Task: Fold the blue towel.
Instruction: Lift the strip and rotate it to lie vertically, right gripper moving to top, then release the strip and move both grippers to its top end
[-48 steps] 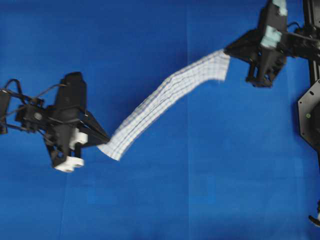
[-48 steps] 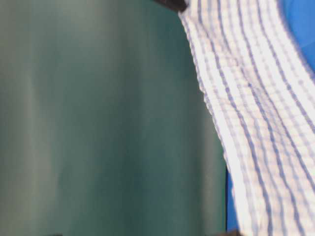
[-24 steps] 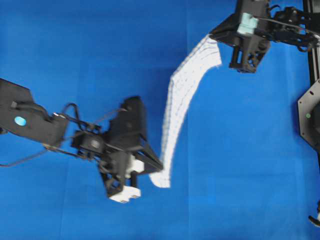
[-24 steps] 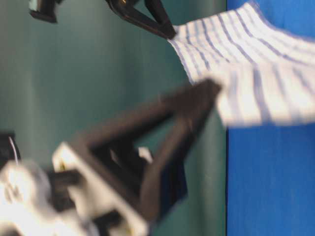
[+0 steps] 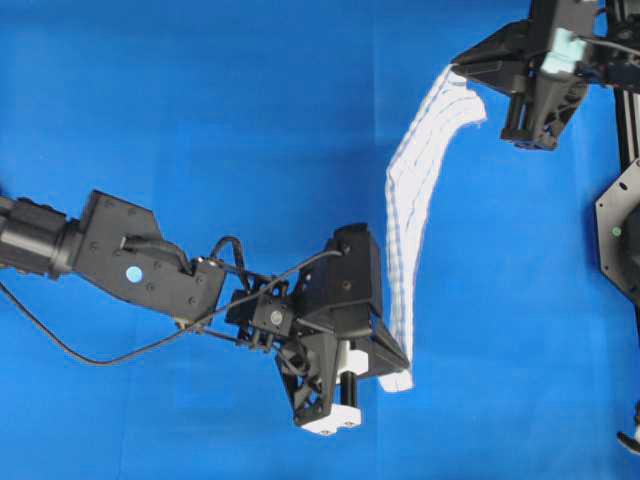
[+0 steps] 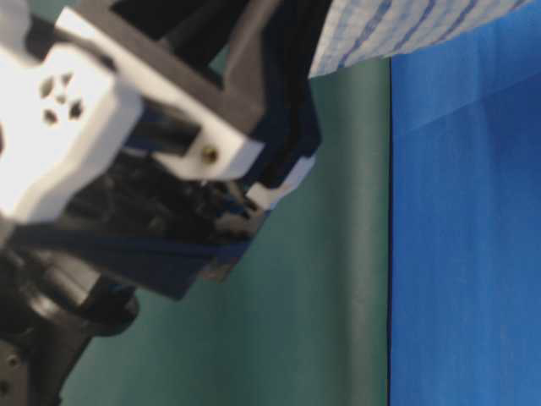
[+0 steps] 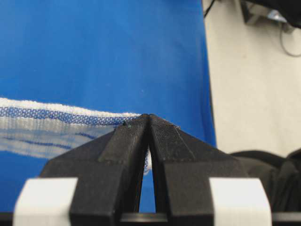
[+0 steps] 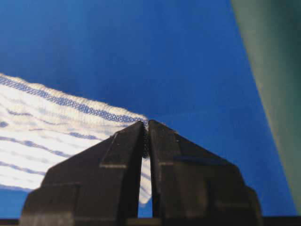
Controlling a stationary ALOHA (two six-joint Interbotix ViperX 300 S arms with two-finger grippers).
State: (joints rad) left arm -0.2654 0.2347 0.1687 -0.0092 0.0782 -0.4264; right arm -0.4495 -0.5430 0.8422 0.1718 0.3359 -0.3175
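Observation:
The blue towel (image 5: pixel 410 215), white with thin blue stripes, hangs in the air as a long narrow band stretched between both arms. My left gripper (image 5: pixel 403 362) is shut on its lower corner at centre right, and the hem (image 7: pixel 61 113) runs leftward from the pinched tips in the left wrist view. My right gripper (image 5: pixel 455 68) is shut on the upper corner at top right, and the striped cloth (image 8: pixel 51 136) trails left of its jaws in the right wrist view. In the table-level view the left arm fills most of the picture, with a strip of towel (image 6: pixel 406 25) at the top.
A plain blue table covering (image 5: pixel 200 120) lies under everything. A dark green wall (image 6: pixel 338 279) stands behind the table edge in the table-level view. A black arm mount (image 5: pixel 620 220) sits at the right edge. Pale floor (image 7: pixel 254 75) shows beyond the table's side.
My left arm has swung right and forward with its towel corner, from far left to centre right. The right gripper has shifted a little. The towel now runs nearly straight up and down.

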